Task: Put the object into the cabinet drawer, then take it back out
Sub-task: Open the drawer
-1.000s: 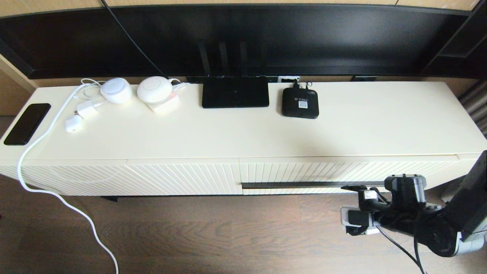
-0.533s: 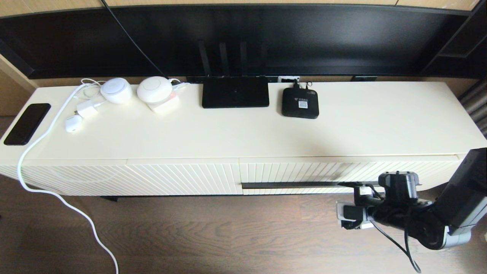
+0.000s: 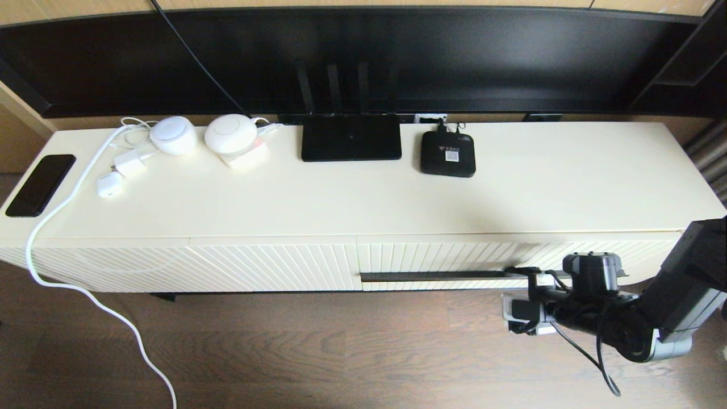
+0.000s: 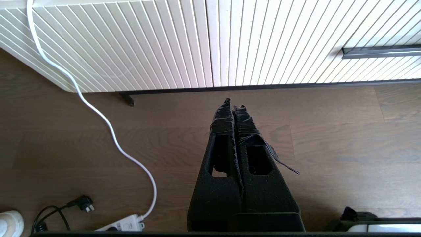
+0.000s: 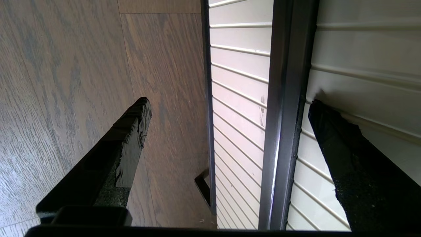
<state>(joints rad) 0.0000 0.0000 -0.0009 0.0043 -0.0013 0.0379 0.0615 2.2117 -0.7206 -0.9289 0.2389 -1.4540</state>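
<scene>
Soft even daylight, faint shadows

Cabinet drawer (image 3: 454,255) front: smooth cream, satin, diagonally ribbed. Handle bar (image 5: 283,115): dark brushed metal, faint sheen. Floor (image 4: 329,148): brown wood, visible grain, matt. Right gripper (image 5: 227,105) fingers (image 5: 131,131): black, rough, grainy, taped tips. Router (image 3: 351,137): matt black plastic.
</scene>
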